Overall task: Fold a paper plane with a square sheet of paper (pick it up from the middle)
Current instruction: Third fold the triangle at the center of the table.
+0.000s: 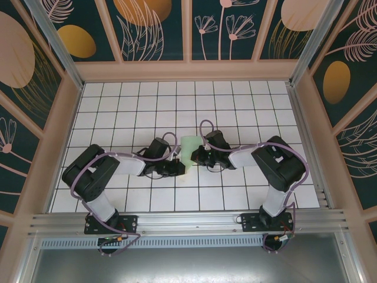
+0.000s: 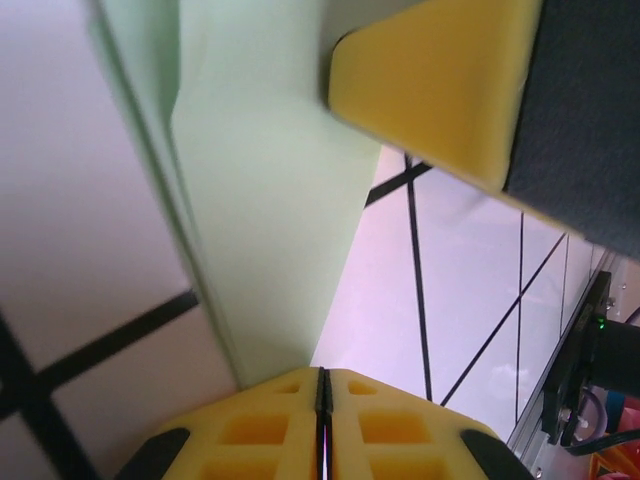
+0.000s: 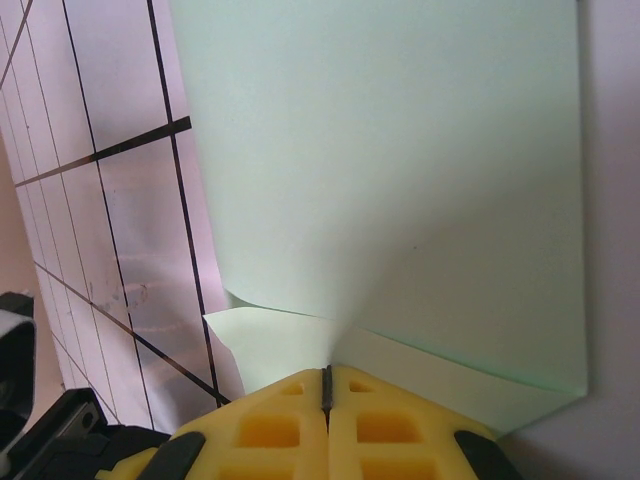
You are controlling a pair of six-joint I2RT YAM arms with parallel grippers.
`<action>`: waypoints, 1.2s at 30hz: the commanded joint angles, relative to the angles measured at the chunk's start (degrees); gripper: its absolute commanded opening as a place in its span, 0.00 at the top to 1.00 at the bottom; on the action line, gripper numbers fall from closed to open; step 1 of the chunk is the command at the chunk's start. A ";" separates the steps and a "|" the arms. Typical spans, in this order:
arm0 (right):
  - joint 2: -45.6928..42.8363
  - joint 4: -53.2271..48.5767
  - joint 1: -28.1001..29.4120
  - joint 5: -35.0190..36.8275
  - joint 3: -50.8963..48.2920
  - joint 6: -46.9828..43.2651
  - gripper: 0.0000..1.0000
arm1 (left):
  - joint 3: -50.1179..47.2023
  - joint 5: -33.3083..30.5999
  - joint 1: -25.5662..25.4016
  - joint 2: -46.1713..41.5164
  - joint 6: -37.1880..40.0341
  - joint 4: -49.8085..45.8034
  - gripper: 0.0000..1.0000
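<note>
The square sheet of paper, pale mint green and partly folded, lies at the middle of the white tiled table between both grippers. My left gripper meets its near left edge; in the left wrist view the yellow jaws are slightly open, with the paper's narrow end running into their gap. My right gripper is at its right edge. In the right wrist view its jaws are shut on the sheet, which puckers into them over a folded flap. The right fingertip presses close above the paper.
The tiled table stretches away behind the paper to the dark teal back wall. Side walls close it in left and right. An aluminium rail runs along the near edge by the arm bases.
</note>
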 commanded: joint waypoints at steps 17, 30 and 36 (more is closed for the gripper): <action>-0.39 -1.10 0.20 6.05 -4.20 4.29 0.92 | 4.17 -7.63 -0.08 -7.80 -1.31 -6.90 0.87; -2.93 -1.53 0.15 4.61 -2.48 2.67 0.91 | 7.72 -10.86 -0.08 4.73 0.04 -5.48 0.90; -9.88 -3.02 0.29 5.29 -2.06 0.02 0.89 | 4.94 -13.00 -0.08 5.04 1.50 -6.59 0.91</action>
